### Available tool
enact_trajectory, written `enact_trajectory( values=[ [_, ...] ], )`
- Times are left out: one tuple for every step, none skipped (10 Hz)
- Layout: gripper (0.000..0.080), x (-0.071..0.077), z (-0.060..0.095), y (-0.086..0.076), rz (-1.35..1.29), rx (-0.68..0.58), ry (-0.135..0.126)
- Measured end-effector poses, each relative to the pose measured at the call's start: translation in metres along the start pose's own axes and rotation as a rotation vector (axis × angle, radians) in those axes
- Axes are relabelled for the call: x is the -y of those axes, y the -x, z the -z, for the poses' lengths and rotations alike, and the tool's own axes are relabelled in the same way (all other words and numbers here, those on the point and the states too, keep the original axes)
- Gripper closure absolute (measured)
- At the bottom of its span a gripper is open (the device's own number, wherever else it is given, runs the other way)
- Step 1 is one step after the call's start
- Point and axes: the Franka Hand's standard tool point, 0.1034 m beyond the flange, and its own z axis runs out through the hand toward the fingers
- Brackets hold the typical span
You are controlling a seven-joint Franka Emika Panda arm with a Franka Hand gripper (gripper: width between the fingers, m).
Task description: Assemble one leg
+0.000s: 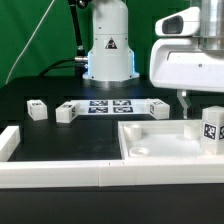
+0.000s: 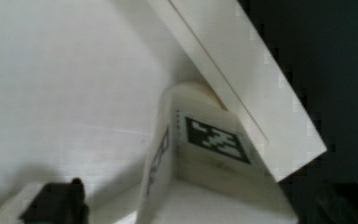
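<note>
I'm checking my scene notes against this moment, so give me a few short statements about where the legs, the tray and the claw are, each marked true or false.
1. A leg stands upright inside the large white tray piece. True.
2. The marker board lies inside the tray piece. False: it lies flat on the black table, beyond the tray.
3. Two small white blocks sit on the table toward the exterior view's left of the marker board. True.
4. The claw grips a leg high above the table. False: the exterior view shows nothing held; it hangs low over the tray, near the upright leg.
5. The wrist view shows a tagged leg against a white wall. True.
</note>
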Motion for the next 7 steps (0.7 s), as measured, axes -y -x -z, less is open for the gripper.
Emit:
enact_trajectory(
  values=[
    [0.0151,0.0016,0.0001,0.0011,0.067,-0.001,0.001],
    [0.0151,0.0030,0.0002,0.0021,0.186,-0.002,0.005],
    [0.0151,0.0044,0.0000,0.0033,0.266,-0.001,0.005],
    [0.0151,0.0063,-0.0002,0.0050,0.318,0.000,0.003],
    [0.0151,0.0066,-0.0003,0.0052,0.417,0.000,0.004],
    [0.0151,0.0057,-0.0005,0.0046,0.500,0.000,0.004],
    [0.0151,0.0042,-0.0011,0.0037,0.605,0.001,0.005]
  ],
)
